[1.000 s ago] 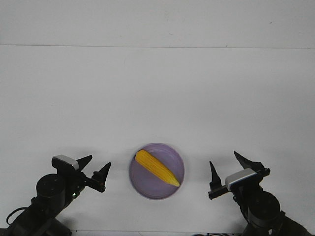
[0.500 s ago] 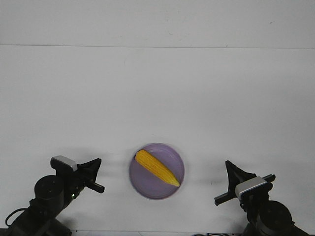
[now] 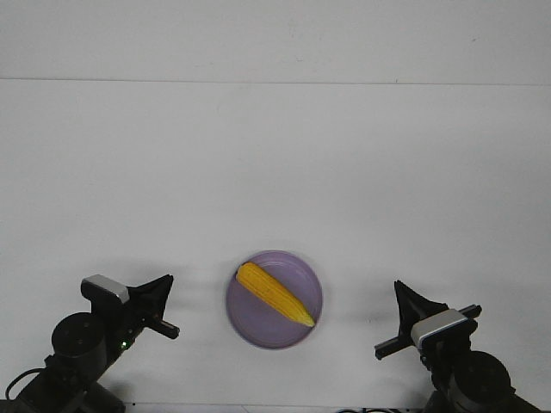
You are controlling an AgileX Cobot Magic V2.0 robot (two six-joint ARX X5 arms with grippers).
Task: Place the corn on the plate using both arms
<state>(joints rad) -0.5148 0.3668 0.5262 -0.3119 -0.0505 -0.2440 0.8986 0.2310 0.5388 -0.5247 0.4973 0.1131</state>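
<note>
corn [image 3: 275, 294] lying inside plate [image 3: 245, 325], both jaws closed, well apart

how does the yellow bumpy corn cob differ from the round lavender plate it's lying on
The yellow corn cob is long and tapered to a point at its lower right end; the lavender plate is round. The cob's surface is bumpy with kernels; the plate is smooth and plain. The cob lies diagonally and is shorter than the plate is wide, so it fits inside the rim. Both sit between the two grippers, touched by neither.
</note>
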